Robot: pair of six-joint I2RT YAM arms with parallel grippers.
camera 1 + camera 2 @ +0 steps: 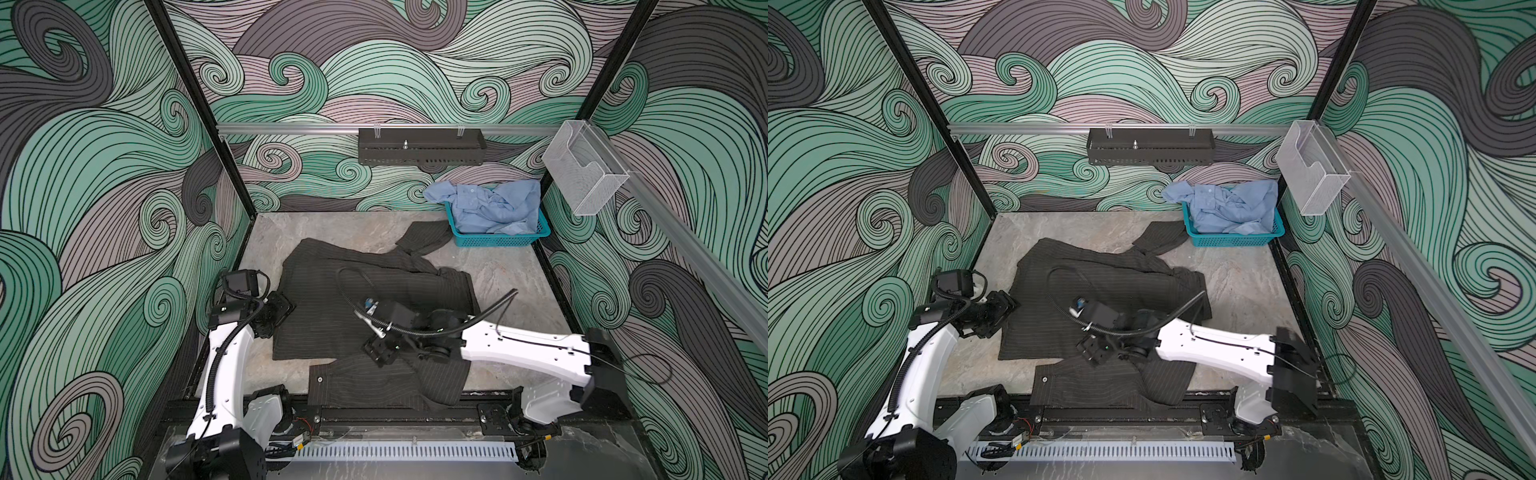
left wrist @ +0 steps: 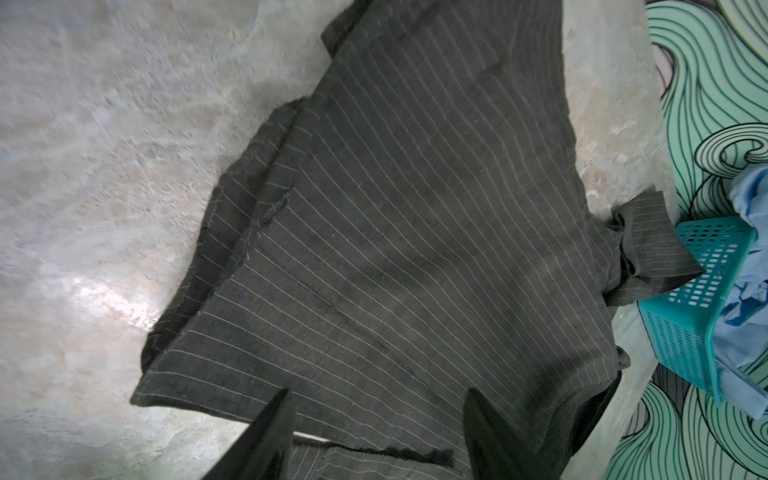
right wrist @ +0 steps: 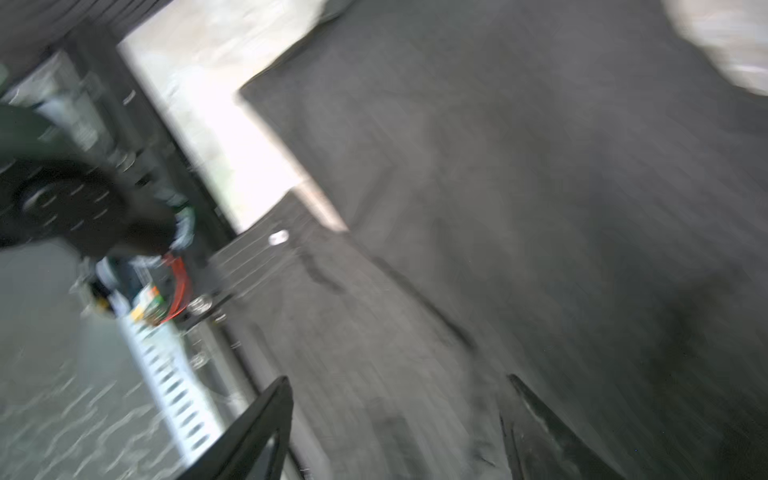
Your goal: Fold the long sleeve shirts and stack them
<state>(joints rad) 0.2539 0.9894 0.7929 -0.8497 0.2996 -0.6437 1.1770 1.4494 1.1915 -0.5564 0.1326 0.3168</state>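
The dark charcoal pinstriped shirt (image 1: 374, 291) (image 1: 1100, 282) lies spread across the middle of the table. One cuffed sleeve (image 1: 353, 386) reaches over the front rail. My left gripper (image 1: 286, 311) (image 2: 378, 399) sits at the shirt's left edge, jaws apart, with striped cloth (image 2: 415, 228) below them. My right gripper (image 1: 376, 355) (image 3: 399, 380) hovers over the shirt's lower part near that sleeve, jaws wide with nothing between them; this view is motion-blurred. The light blue shirt (image 1: 490, 208) (image 1: 1225, 203) lies crumpled in the teal basket (image 1: 498, 240) at the back right.
A black perforated tray (image 1: 419, 151) hangs on the back rail. A silver wire-mesh holder (image 1: 582, 174) is fixed to the right rail. A black rail (image 1: 386, 415) and a white slotted duct (image 1: 407, 451) run along the front. Bare marble tabletop (image 1: 519, 282) shows right of the shirt.
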